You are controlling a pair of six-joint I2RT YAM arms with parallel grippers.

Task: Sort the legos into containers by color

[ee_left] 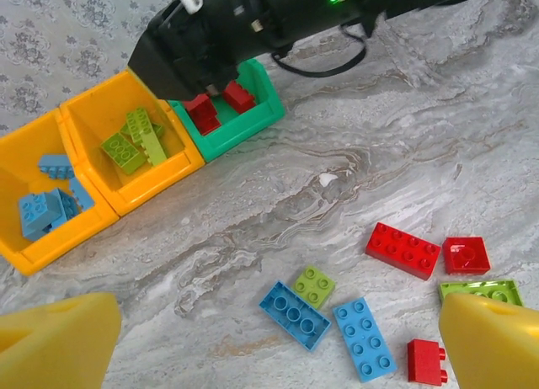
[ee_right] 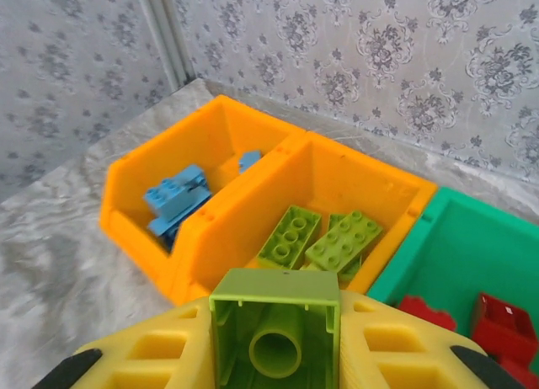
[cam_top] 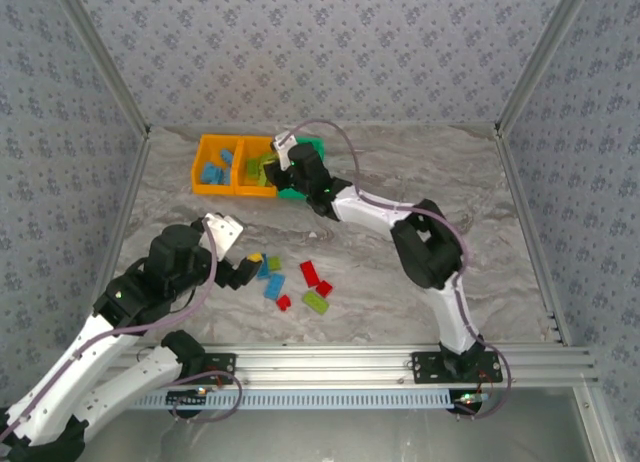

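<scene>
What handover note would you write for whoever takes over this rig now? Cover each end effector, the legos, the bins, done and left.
Left end effector: open, above the loose legos.
Right end effector: shut on a lime lego over the bins.
Done: blue in the end orange bin, lime in the middle bin, red in the green bin.
Left: drop the held lime; sort seven loose: three red, two blue, two lime.
</scene>
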